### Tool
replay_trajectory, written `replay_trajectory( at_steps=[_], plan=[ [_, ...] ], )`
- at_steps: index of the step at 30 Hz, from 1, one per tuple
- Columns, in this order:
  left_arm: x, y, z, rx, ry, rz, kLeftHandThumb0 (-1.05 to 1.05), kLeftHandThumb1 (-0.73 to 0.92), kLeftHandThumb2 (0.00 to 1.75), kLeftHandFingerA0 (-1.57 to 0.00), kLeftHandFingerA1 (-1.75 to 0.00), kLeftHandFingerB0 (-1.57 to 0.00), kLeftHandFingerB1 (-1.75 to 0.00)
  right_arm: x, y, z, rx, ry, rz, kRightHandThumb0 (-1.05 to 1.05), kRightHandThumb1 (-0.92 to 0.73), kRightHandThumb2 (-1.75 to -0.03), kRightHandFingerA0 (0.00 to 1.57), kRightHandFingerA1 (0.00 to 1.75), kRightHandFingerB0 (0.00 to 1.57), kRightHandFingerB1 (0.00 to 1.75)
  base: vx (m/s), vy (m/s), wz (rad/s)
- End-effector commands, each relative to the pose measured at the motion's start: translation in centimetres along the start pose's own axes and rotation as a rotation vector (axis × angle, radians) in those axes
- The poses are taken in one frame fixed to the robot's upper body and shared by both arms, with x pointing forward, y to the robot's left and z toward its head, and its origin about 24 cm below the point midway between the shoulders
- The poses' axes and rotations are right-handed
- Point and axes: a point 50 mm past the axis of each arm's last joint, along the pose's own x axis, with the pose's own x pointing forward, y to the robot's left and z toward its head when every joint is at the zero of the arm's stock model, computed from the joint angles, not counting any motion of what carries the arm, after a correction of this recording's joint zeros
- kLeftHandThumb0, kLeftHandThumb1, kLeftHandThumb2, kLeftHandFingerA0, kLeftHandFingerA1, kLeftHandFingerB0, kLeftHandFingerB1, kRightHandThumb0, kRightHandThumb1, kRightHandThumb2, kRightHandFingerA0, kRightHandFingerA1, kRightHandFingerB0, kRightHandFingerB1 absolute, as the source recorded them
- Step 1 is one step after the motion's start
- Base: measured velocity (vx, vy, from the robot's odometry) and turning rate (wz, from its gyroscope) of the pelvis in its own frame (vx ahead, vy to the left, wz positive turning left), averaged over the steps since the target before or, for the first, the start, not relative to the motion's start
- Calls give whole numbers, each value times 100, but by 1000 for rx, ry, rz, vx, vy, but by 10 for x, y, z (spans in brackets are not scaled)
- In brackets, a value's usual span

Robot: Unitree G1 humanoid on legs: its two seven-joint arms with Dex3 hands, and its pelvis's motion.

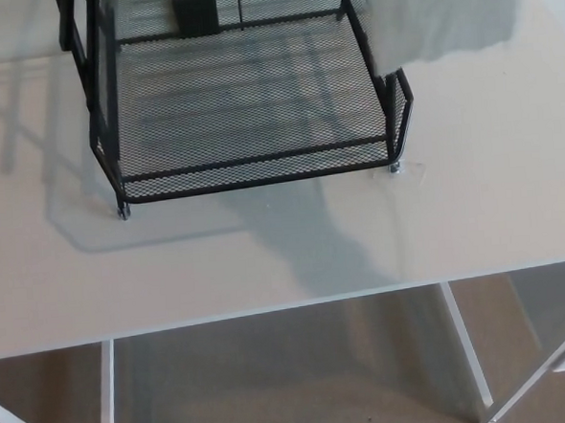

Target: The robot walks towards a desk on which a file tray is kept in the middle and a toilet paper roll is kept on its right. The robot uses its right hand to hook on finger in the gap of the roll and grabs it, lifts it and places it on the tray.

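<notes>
A black wire-mesh file tray (251, 165) stands on the white desk (492, 189), filling the upper middle of the head view. Its lower shelf is bare mesh, and a small black plate (195, 14) shows on the tier above. A pale, blurred whitish shape (443, 15) hangs at the top right and overlaps the tray's right rim. I cannot tell whether it is the toilet paper roll. Neither of my hands shows.
A broad grey shadow (308, 234) runs from the tray's front down to the desk's front edge (270, 313). Below the edge are the desk's white legs (464, 354) and beige floor (274, 394).
</notes>
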Motion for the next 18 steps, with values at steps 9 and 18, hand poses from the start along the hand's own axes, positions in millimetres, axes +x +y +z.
replay_trajectory(
  at_steps=[9,18],
  plan=[
    [2,-3,9,22,-40,4,-105,77,130,-59,-104,-15,-72,42,35,28,-33,63,234,-24,-69,-69,82,156,85,89,0,0,0],
    [3,-7,12,23,-49,1,-105,79,134,-99,-137,-19,-78,59,88,48,-165,18,322,-32,-62,-58,79,157,81,70,0,0,0]
  ],
)
